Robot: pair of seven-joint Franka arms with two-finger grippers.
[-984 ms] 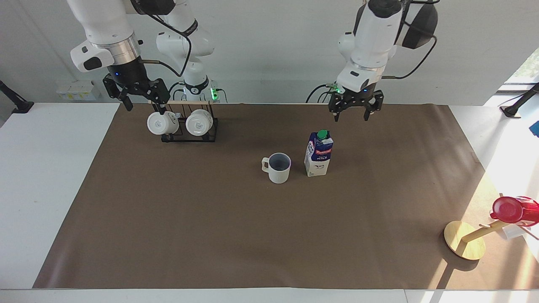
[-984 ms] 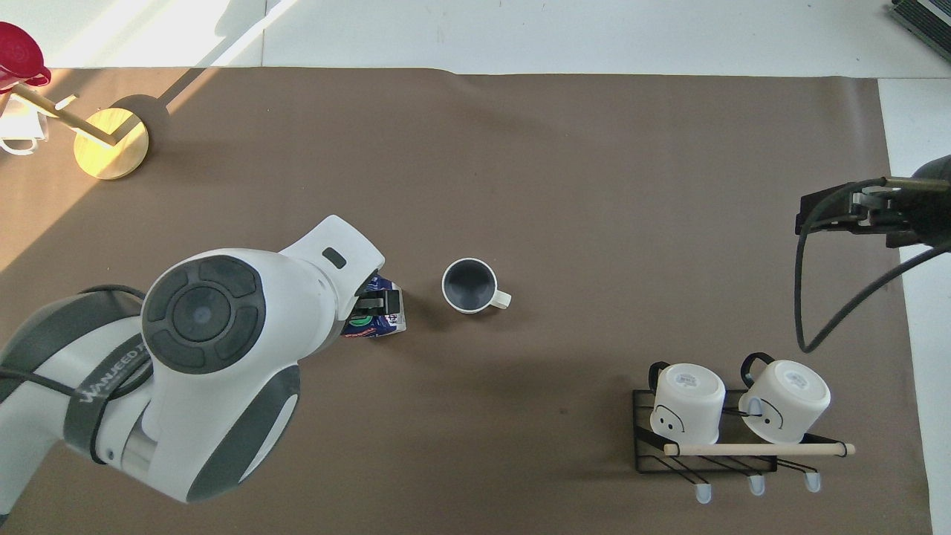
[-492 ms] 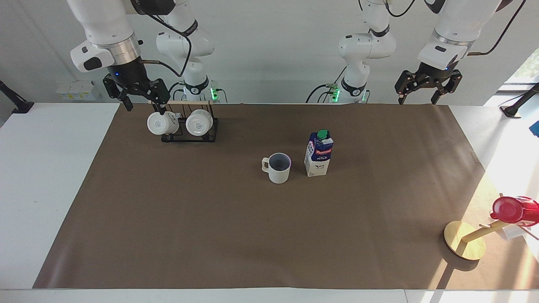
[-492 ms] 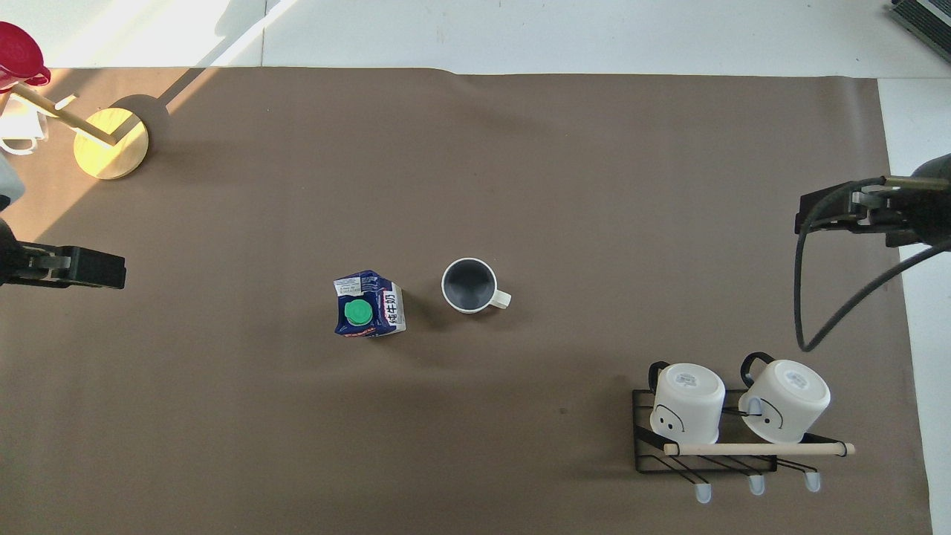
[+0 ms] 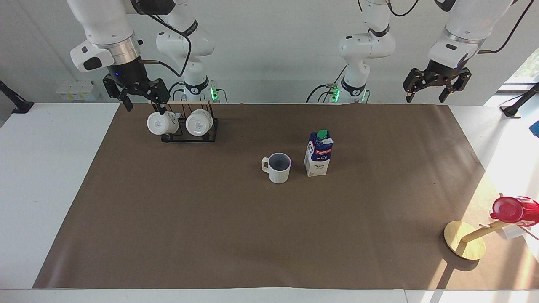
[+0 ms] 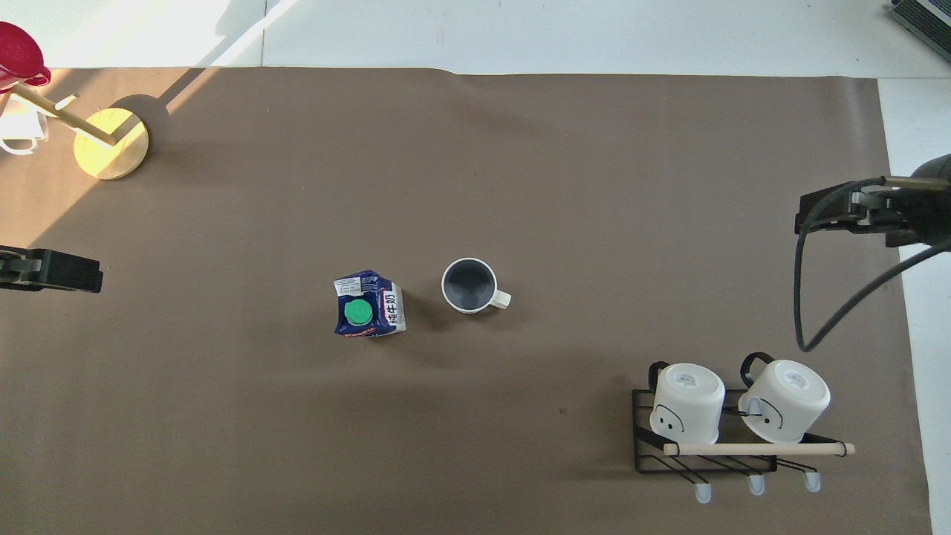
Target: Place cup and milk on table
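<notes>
While both arms hang raised over the table (image 5: 59,168), the task's things stand free near the middle of the brown mat. Starting at the right arm's end, the right gripper (image 5: 141,101) hovers over bare mat, farther from the robots than the black mug rack (image 5: 189,134); its fingers (image 5: 125,101) are spread and grip nothing. Two white mugs (image 6: 687,401) lie tipped on that rack, printed bottoms showing, close to the robots. Toward the middle, the cup (image 5: 278,167) stands upright on the mat, its dark inside facing up and its small handle turned toward the right arm's end. Just beside it, apart and not touching, the milk (image 5: 318,154) stands upright with its green cap on top, toward the left arm's end and slightly nearer to the robots. The left gripper (image 5: 437,88) hangs in the air about midway in the mat's depth, at the left arm's end, its fingers (image 5: 409,86) parted and empty. Farther from the robots, at the same end, a round wooden stand (image 5: 463,240) carries a red cup (image 5: 511,209) on its slanted peg.
</notes>
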